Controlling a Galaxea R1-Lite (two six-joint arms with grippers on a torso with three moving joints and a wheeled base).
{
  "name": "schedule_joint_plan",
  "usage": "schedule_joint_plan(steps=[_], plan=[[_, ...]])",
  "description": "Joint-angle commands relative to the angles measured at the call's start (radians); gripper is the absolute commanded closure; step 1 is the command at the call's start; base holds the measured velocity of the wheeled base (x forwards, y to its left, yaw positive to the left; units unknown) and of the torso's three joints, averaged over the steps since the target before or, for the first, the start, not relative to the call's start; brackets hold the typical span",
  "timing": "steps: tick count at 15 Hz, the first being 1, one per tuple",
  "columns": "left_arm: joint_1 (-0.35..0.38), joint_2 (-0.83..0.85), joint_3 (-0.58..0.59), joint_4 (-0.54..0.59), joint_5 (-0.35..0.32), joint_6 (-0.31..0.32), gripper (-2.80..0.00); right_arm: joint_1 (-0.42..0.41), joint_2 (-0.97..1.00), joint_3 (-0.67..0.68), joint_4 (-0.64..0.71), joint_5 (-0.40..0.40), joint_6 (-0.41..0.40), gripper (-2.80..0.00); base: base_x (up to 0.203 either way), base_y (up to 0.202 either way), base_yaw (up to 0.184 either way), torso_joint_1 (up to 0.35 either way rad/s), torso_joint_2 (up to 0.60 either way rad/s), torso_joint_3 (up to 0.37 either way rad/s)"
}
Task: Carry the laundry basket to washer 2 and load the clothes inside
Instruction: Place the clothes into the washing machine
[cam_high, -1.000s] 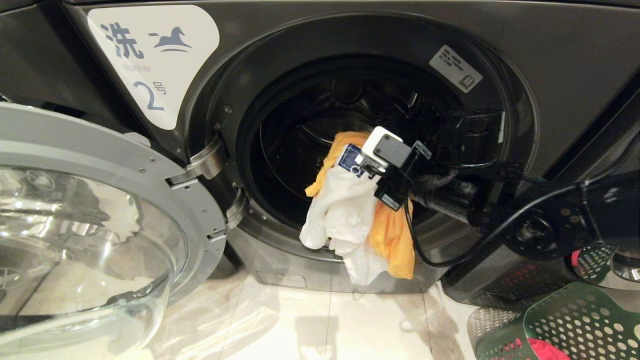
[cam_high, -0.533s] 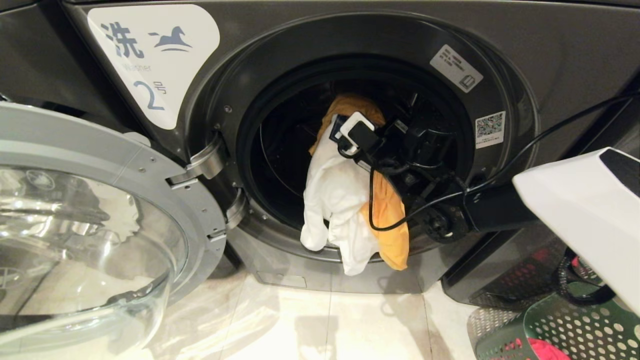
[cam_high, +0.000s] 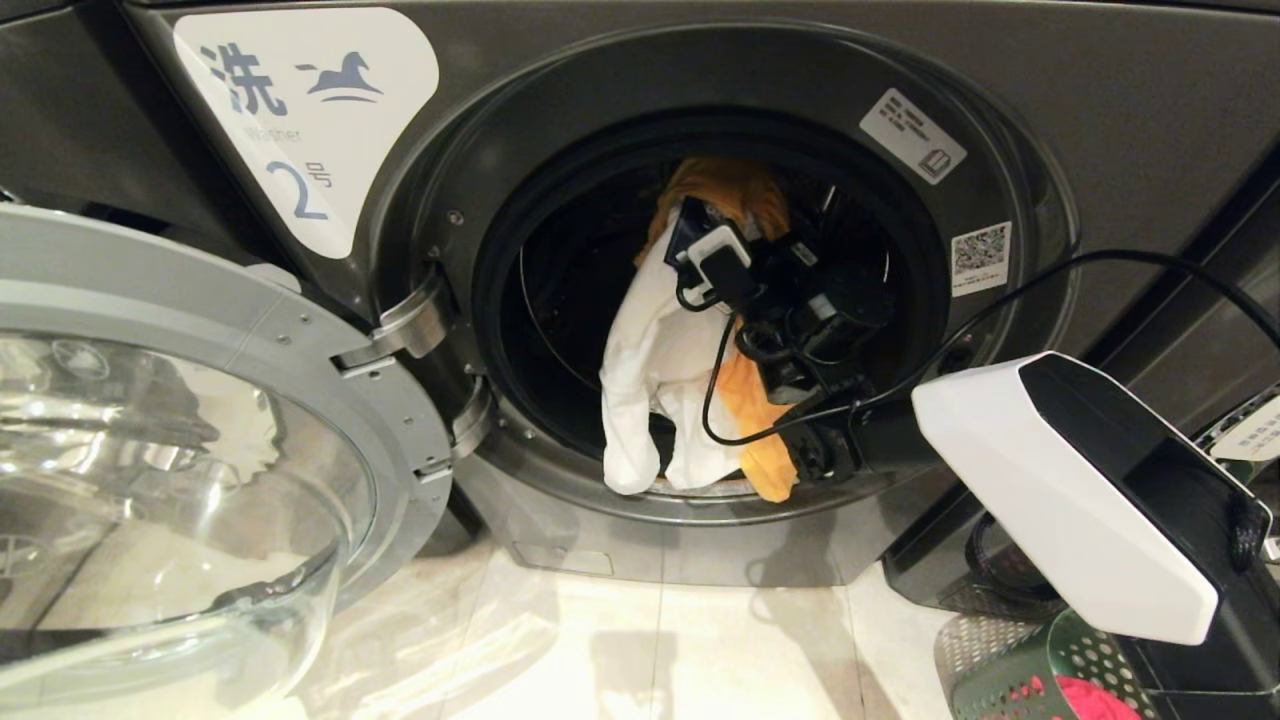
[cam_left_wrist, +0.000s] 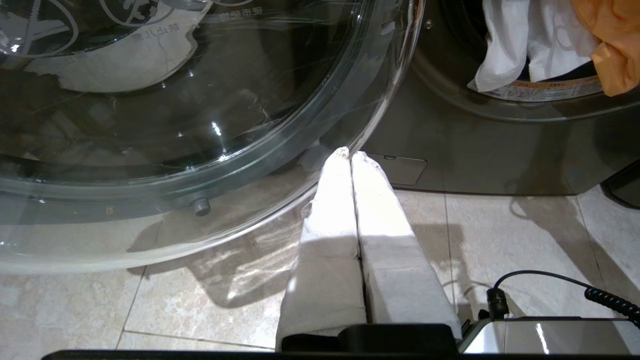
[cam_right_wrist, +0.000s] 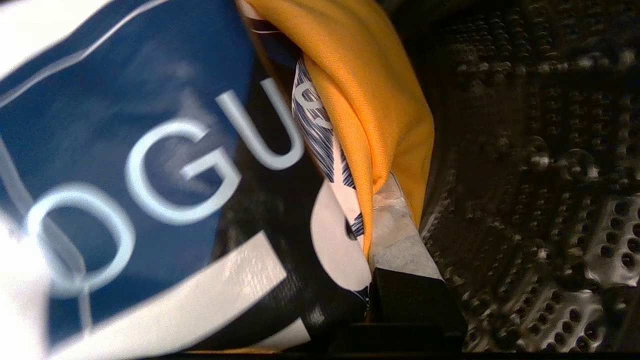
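Two garments (cam_right_wrist: 360, 125) clamped in right claw (cam_right_wrist: 372, 220) inside washer 2 (cam_high: 620, 300), left claw (cam_left_wrist: 349, 156) together, seemingly idle.

Washer 2 (cam_high: 700, 300), dark grey, door swung wide open — white and orange clothes (cam_high: 660, 380) drape from its drum mouth; the green perforated laundry basket (cam_high: 1040, 670) sits at its lower right.
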Motion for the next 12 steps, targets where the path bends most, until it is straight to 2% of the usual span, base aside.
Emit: schedule_joint_plan(steps=[1,4,7,9,10,12], plan=[[0.0,0.0,0.0,0.0,0.0,0.0,0.0,-0.005,0.032,-0.049,-0.009,0.003,-0.005,0.0,0.0,0.0,0.0,0.0,0.0,0.0],[0.0,0.0,0.0,0.0,0.0,-0.001,0.0,-0.017,0.044,-0.035,0.04,0.012,0.002,0.0,0.0,0.0,0.0,0.0,0.0,0.0],[0.0,-0.001,0.0,0.0,0.0,0.0,0.0,-0.049,0.034,-0.03,0.219,0.016,0.008,0.0,0.0,0.0,0.0,0.0,0.0,0.0],[0.0,0.0,0.0,0.0,0.0,-0.001,0.0,-0.063,0.026,-0.037,0.283,0.028,0.027,0.0,0.0,0.0,0.0,0.0,0.0,0.0],[0.0,0.0,0.0,0.0,0.0,-0.001,0.0,-0.062,0.026,-0.035,0.293,0.027,0.046,-2.8,0.0,0.0,0.0,0.0,0.0,0.0],[0.0,0.0,0.0,0.0,0.0,-0.001,0.0,-0.061,0.014,-0.001,0.301,0.028,0.053,-2.8,0.0,0.0,0.0,0.0,0.0,0.0]])
